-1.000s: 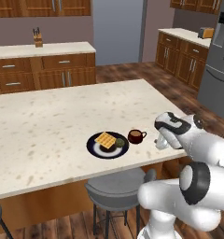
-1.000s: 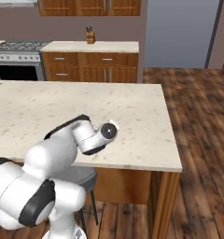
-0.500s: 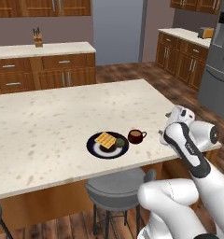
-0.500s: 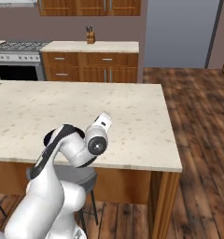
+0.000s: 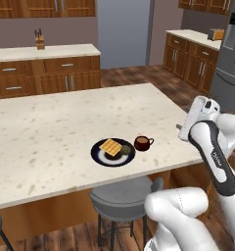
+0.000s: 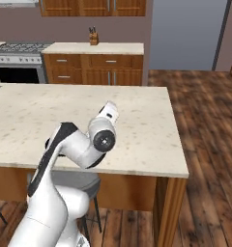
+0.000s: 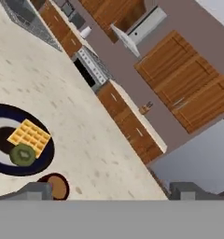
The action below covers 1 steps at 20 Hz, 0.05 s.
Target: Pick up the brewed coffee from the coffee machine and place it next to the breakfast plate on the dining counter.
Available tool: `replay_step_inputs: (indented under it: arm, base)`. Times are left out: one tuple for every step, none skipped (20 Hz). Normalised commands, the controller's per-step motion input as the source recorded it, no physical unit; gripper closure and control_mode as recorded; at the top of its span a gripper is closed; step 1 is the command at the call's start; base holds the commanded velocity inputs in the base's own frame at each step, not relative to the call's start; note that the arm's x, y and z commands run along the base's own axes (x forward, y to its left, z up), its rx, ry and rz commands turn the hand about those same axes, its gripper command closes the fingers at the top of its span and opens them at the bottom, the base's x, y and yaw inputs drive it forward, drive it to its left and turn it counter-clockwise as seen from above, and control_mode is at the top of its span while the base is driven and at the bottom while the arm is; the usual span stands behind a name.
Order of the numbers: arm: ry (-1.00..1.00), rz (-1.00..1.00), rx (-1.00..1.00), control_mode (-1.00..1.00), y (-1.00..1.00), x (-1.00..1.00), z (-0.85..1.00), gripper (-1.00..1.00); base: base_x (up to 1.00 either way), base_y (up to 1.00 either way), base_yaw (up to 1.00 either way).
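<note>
Mug set on the tabletop just right of the plate — jaws released, empty, lifted well off to the mug's right.

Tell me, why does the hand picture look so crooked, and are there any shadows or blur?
Hand view: rolled with the hand, so the counter and stove slant; edges soft, and the mug is cut low. Left base view: sharp enough, even light, no visible shadows under the plate and mug. Right base view: flat light, no glare.
</note>
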Motion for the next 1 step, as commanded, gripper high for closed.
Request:
replay_step_inputs:
  arm:
    - [-0.05,0.00,0.23,-1.00,-0.81,-0.35,0.00,-1.00]
  base:
    - [0.00,0.00,0.00]
